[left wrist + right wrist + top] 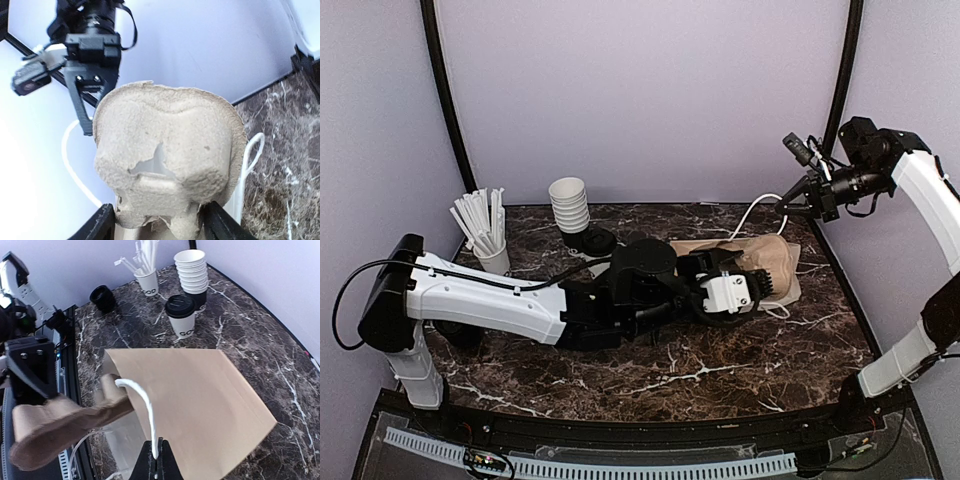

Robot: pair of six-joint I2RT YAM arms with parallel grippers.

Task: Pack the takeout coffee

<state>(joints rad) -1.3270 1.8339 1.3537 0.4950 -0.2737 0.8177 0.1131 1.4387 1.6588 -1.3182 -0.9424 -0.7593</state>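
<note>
Over marble (700, 370), left fingers (100, 225) clasp pulp carrier (170, 150); right fingers (147, 467) pinch bag handle (148, 407).

Likely lab booth: plain walls (640, 100)

The tray's (165, 150) base runs off the left wrist view's bottom edge, and from above the left arm (490, 300) hides most of the bag (695, 246).

Lidless cup stack (569, 205), cup of sticks (485, 237)
</note>
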